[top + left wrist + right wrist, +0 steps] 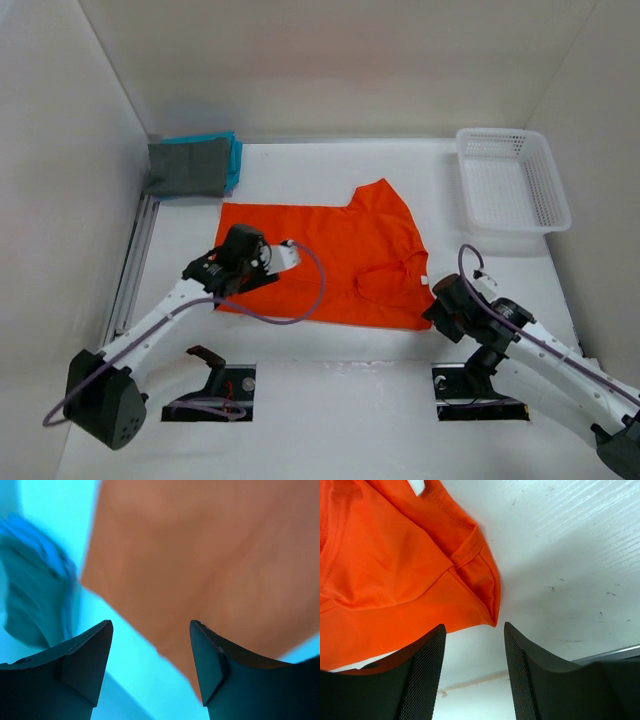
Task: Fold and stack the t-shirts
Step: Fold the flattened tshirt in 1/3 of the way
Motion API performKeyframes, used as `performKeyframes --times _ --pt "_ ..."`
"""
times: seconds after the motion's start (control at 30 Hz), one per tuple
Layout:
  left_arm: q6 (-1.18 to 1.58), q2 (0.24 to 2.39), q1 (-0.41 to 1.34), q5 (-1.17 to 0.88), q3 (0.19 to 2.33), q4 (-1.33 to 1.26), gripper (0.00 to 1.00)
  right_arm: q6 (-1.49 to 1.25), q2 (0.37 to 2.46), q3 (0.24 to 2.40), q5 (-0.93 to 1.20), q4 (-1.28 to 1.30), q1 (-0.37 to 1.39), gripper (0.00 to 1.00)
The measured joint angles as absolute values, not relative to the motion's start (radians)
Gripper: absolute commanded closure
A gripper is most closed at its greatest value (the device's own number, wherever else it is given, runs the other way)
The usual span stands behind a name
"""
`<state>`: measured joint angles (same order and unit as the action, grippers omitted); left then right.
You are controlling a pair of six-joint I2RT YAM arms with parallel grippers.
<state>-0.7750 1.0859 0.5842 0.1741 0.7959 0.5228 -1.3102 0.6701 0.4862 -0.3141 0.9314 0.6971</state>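
Observation:
The bright orange t-shirt lies spread flat mid-table, with one sleeve pointing to the back. A folded dark grey t-shirt lies on a folded teal t-shirt at the back left. The lavender shirt is out of view. My left gripper is open above the orange shirt's left edge, holding nothing; the grey and teal stack shows blurred to its left. My right gripper is open and empty at the shirt's near right corner, which lies just ahead of the fingertips.
A white mesh basket stands at the back right. A metal rail runs along the left wall. White walls close in the left, back and right sides. Two cut-outs with the arm mounts sit at the near edge.

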Motion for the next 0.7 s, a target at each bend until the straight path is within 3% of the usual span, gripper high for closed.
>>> performKeyframes --times 0.2,0.47,0.57,0.7 --pt "-1.024 0.99 0.261 0.202 0.519 0.668 0.34 -1.339 0.678 0.442 -0.313 0.904 0.711 0.44" --pt "-1.139 1.13 0.184 0.227 0.481 0.536 0.35 -1.387 0.692 0.408 -0.303 0.85 0.748 0.43" --pt "-1.14 1.155 0.185 0.246 0.482 0.486 0.42 -1.396 0.701 0.39 -0.295 0.834 0.748 0.45" --pt "-1.138 1.177 0.191 0.257 0.469 0.426 0.62 -1.396 0.722 0.389 -0.29 0.82 0.748 0.47"
